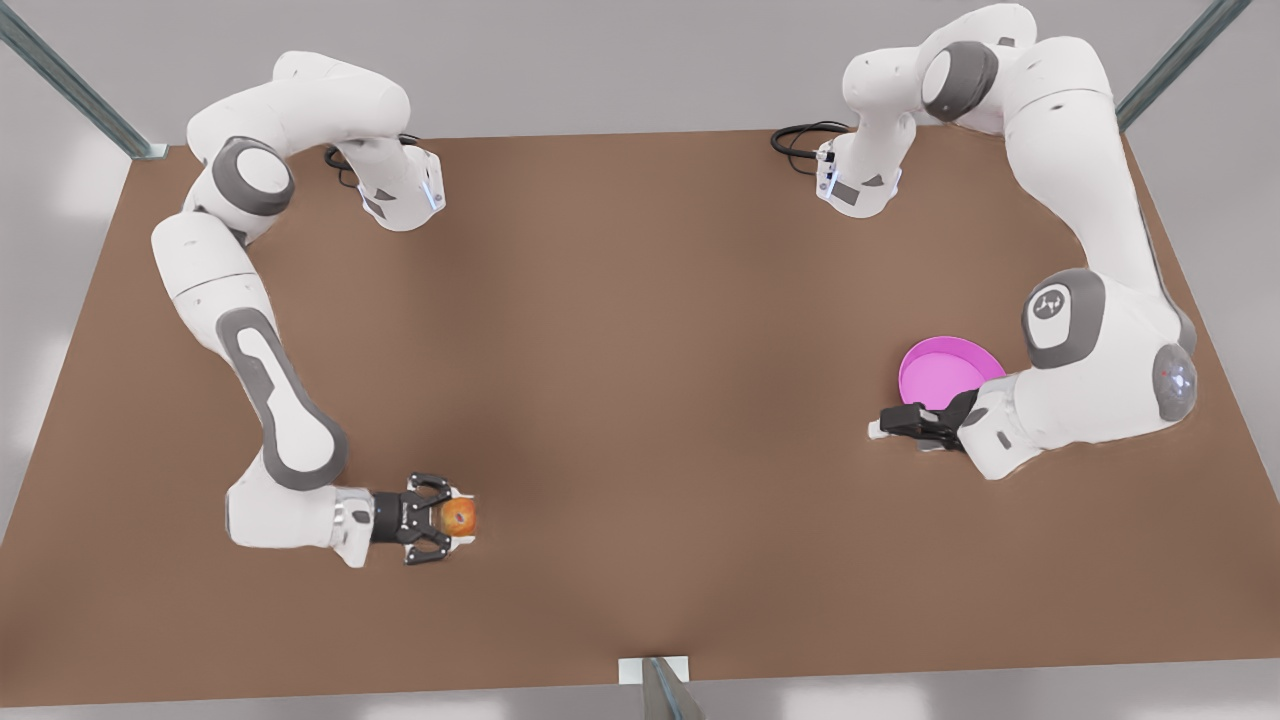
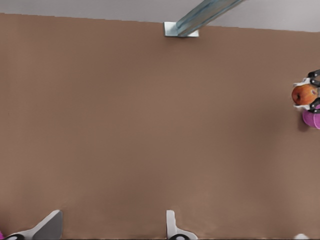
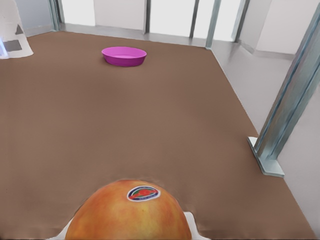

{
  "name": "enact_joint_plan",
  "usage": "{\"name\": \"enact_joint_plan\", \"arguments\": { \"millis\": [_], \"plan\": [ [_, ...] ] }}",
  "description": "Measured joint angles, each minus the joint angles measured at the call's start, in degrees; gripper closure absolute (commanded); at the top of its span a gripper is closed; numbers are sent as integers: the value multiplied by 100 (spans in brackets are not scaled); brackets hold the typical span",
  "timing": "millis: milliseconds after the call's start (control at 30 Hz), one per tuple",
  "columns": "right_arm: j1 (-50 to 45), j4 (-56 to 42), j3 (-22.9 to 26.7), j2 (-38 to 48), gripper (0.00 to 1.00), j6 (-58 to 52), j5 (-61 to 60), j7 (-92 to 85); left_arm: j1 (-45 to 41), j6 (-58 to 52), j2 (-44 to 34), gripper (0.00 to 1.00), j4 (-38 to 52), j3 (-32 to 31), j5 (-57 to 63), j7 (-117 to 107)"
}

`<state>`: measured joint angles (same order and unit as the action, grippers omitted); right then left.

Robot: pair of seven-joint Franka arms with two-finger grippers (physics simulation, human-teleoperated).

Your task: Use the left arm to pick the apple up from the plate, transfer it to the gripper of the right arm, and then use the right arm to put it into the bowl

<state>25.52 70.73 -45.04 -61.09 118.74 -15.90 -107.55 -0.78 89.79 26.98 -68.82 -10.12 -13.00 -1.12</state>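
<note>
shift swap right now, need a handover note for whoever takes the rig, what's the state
Right tool: shut on the apple, above the table at the front view's lower left.
Left tool: open, waiting beside the plate.
Bowl: the pink edge just under the apple in the left wrist view is probably it.
Done: apple off the plate and handed to the right arm.
Left: put the apple in the bowl.
</note>
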Motion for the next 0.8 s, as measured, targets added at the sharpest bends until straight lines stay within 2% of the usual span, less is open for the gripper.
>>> {"name": "enact_joint_plan", "arguments": {
  "millis": [33, 67, 133, 233, 400, 533, 800],
  "plan": [
    [45, 1, 229, 257, 49, -284, 498, 26, -480, 52, -795, 0, -1064, 519, 409, -17],
    [70, 3, 404, 492, 49, -551, 945, 46, -689, 14, -1180, 0, -1467, 793, 707, -33],
    [84, 16, 781, 963, 49, -1022, 1607, 58, -735, -158, -1389, 0, -1712, 1018, 916, -64],
    [144, 68, 1022, 1403, 49, -1602, 2415, 38, -734, -379, -1452, 0, -1755, 1090, 955, -105],
    [334, 446, 1060, 1744, 49, -2012, 3765, -46, -757, -616, -1493, 0, -1769, 1076, 972, -154],
    [410, 823, 1068, 1779, 49, -1914, 4251, -126, -755, -788, -1525, 0, -1769, 1069, 972, -186],
    [905, 1953, 1059, 2051, 49, -1059, 4467, -228, -755, -973, -1538, 0, -1742, 1073, 977, -230]
  ]
}}
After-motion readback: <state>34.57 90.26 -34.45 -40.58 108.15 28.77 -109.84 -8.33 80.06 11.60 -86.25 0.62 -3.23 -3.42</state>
